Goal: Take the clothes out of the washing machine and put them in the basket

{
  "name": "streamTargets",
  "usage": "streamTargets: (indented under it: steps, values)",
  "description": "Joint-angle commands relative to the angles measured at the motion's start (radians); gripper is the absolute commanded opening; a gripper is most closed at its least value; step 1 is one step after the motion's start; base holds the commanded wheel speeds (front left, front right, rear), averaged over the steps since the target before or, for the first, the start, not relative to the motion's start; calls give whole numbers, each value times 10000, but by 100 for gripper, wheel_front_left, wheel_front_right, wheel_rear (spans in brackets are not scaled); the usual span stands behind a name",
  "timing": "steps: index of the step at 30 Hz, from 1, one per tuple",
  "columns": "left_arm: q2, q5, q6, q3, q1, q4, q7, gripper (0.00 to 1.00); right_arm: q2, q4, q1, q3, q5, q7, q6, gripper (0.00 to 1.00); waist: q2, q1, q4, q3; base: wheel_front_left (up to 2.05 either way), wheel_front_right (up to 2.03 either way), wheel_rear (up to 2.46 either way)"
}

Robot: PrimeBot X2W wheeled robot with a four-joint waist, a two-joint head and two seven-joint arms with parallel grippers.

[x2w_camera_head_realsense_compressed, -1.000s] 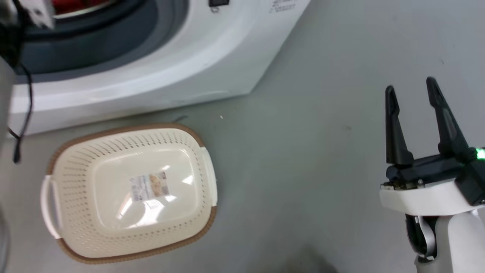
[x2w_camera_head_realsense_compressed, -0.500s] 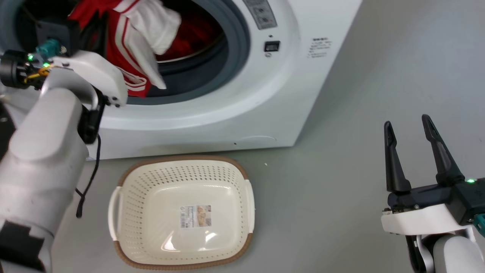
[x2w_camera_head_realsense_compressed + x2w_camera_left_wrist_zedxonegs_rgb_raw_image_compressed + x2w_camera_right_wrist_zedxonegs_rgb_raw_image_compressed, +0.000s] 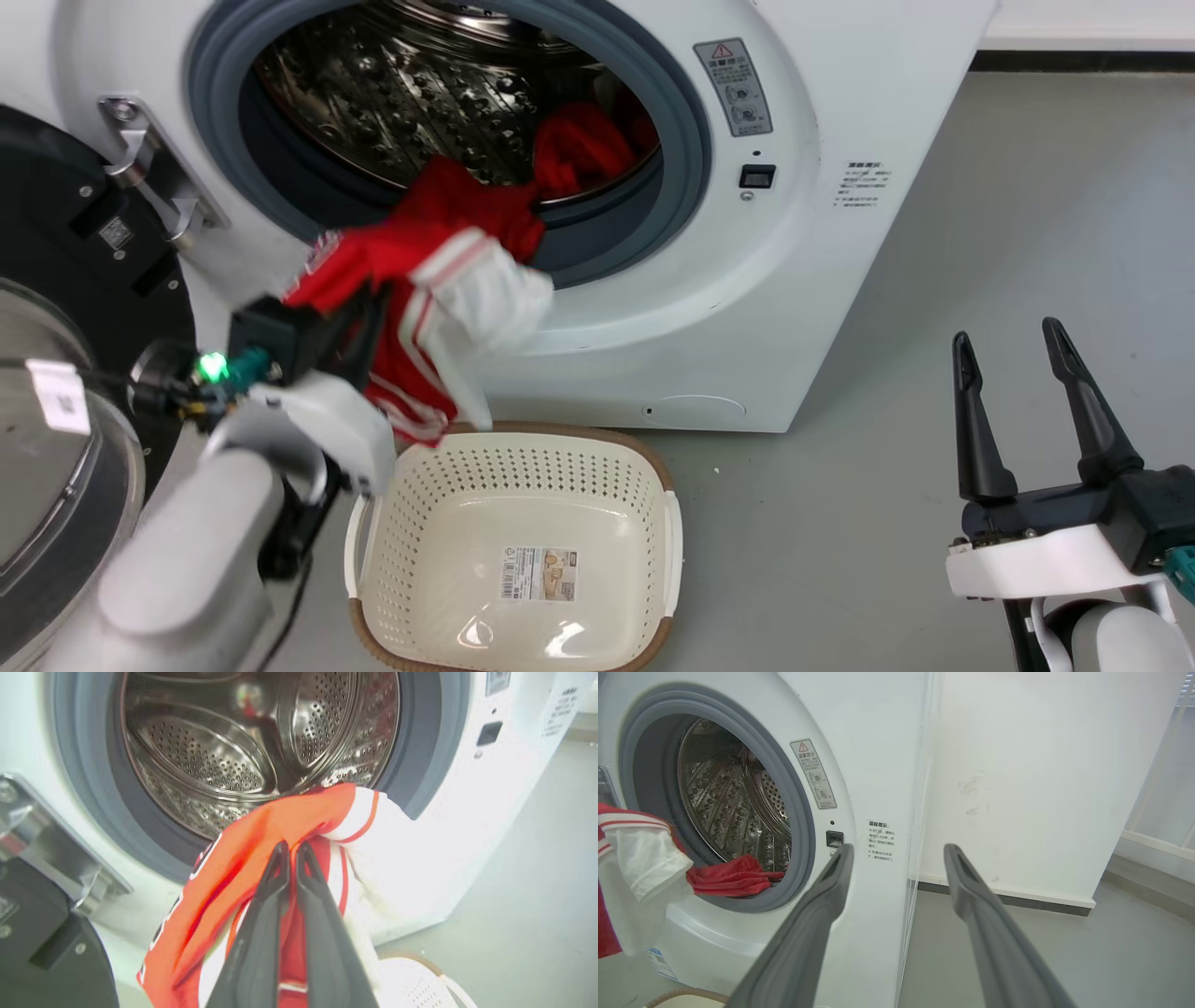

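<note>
Head view, allowing for the camera having swung upward: the red-and-white striped garment (image 3: 439, 308), bunched half a second ago in the mouth of the washing machine (image 3: 822, 280), now hangs outside the grey door ring (image 3: 686, 159), its lower edge just above the back rim of the basket (image 3: 653, 504). The left gripper (image 3: 290, 851) has its fingers pressed together on a fold of it. I'd judge the first piece nearly out, with only the drop left. The plain red garment (image 3: 579, 149) lies at the drum's front lip. The right gripper (image 3: 1006, 331) stands spread and empty, well aside. Whether the striped garment's tail drags on the ring I cannot tell. The open door (image 3: 56, 280) is cut off at the edge.
</note>
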Motion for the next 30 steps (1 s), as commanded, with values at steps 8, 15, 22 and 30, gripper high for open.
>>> streamTargets:
  steps: [8, 15, 22, 30]
  values:
    - [352, -645, 223, -391, 1784, -1076, 1240, 0, 8, -19, 72, 59, 43, -24, -10, 100, 0, 3, -30, 166, 0, 0, 0]
    - [-55, -1040, -351, -1095, 2327, -194, 2034, 0, 8, -76, -229, 105, -15, -24, -10, 100, 0, 3, -418, 758, 0, 0, 0]
    - [-739, -1244, -1079, -1619, 1888, 1654, 2590, 0, 8, -174, -591, 149, 37, -24, -10, 100, 0, 3, -1037, 1666, 0, 0, 0]
    - [-1270, -1180, -1336, -1504, 607, 3951, 2139, 0, 10, -384, -996, 225, 143, -24, -10, 100, 0, 3, -1708, 2988, 0, 0, 0]
